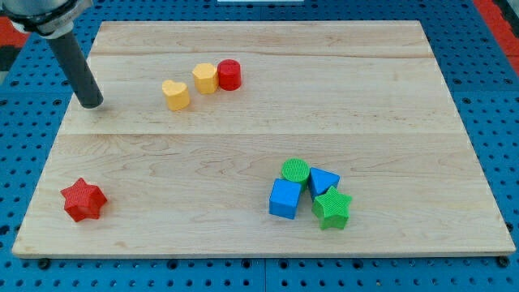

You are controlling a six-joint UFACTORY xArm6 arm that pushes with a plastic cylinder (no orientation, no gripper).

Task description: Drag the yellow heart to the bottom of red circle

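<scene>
The yellow heart [175, 94] lies in the upper left part of the wooden board. A yellow hexagon [205, 78] sits just to its upper right, touching the red circle [229, 74] on that block's left side. The heart lies to the lower left of the red circle, with the hexagon between them. My tip [92, 104] rests on the board well to the left of the heart, apart from every block.
A red star [83, 199] lies near the board's lower left corner. A cluster at the lower right holds a green circle [295, 172], a blue triangle [323, 180], a blue cube [285, 199] and a green star [331, 208]. The board [259, 138] rests on a blue pegboard surface.
</scene>
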